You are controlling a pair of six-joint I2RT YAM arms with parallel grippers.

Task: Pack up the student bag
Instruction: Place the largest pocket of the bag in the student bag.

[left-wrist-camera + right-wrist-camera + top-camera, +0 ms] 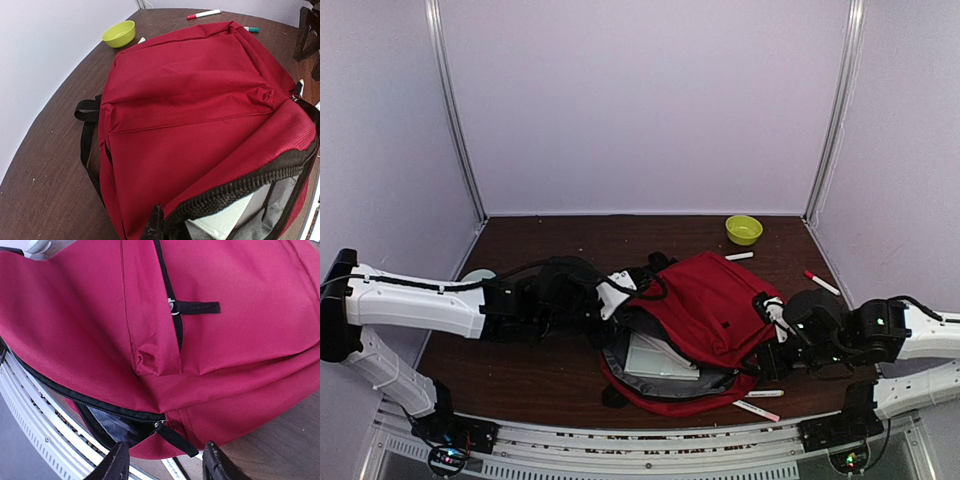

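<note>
Straddling the main zipper pull point(176, 440) at the right near corner of the student bag point(705, 305), the right gripper point(166, 449) stands half open, holding nothing; the pull slants across its gap. The left gripper point(155, 225) is clamped on the bag's opposite rim.

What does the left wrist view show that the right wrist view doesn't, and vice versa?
Left wrist only: green bowl, red marker, black strap, white item inside. Right wrist only: front-pocket zipper pull. Both: main zipper pull, red student bag with its main zipper open, brown table.
</note>
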